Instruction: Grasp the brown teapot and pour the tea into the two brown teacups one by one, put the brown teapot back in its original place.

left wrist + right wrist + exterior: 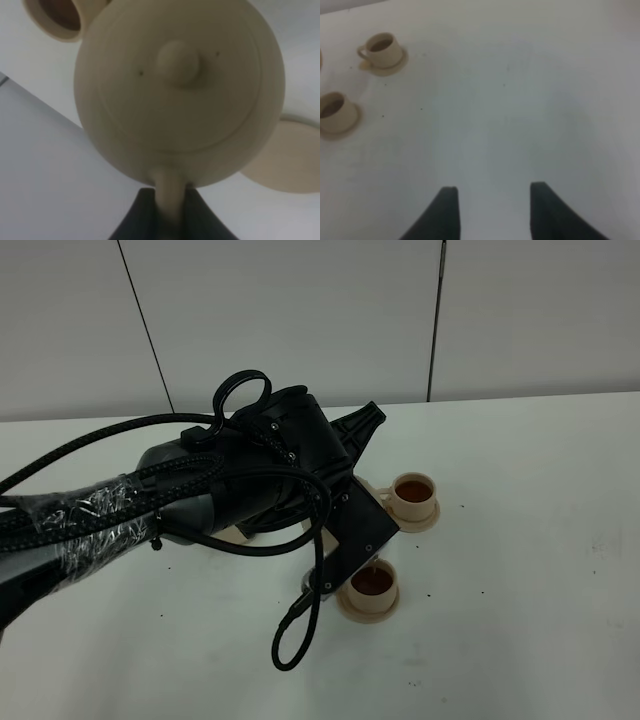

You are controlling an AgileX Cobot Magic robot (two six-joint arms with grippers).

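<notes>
Left jaws clamp the brown teapot (177, 90) by its handle, spout over the lower-centre teacup (372, 586) – saucer (285, 160) just behind; right jaws spread, empty

A bare test room or lab, not a home kitchen — a plain white table (540, 640) runs up to a blank pale wall (300, 310) of flat panels with thin dark seams. A black robot arm (200, 500) wrapped in cables reaches over the table's middle; the tea set — two cups (413, 492) on saucers — is all that is laid out there.
</notes>
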